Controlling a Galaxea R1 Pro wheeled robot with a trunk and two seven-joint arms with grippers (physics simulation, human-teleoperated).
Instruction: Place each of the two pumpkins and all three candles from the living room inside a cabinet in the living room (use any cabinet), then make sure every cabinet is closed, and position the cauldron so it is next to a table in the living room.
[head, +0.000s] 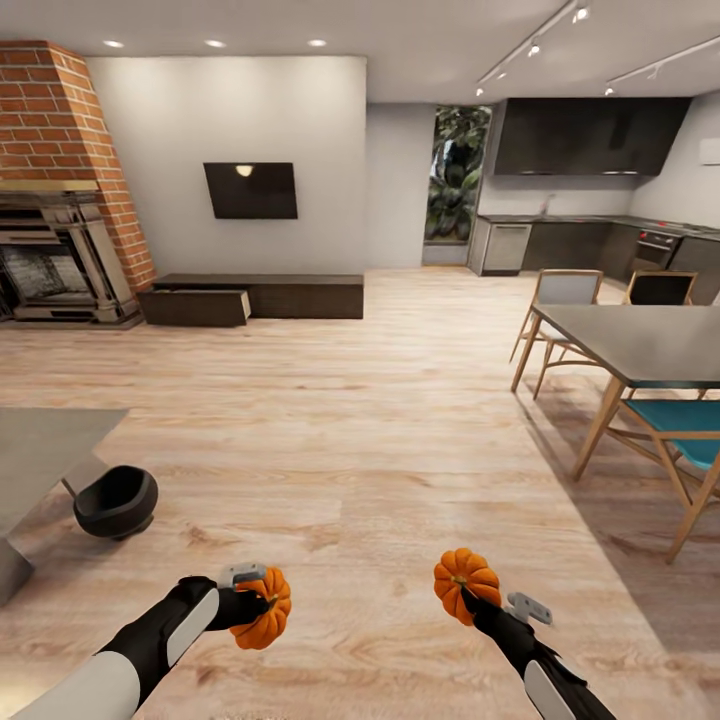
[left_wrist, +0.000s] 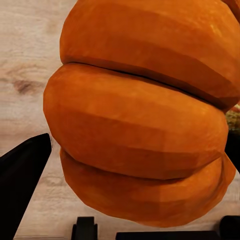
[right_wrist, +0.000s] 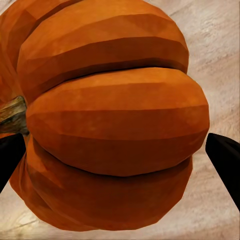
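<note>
Wood floor (head: 380, 420) | left hand (head: 250, 604) grips pumpkin (head: 264, 608), low | right hand (head: 478, 598) grips second pumpkin (head: 465, 584), raised

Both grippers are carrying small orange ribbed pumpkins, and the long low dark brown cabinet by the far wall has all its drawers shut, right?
Not quite. Each gripper does hold a small orange ribbed pumpkin, the left gripper one and the right gripper the other. But the head view shows the long low dark brown cabinet with its left drawer pulled out, not shut.
</note>
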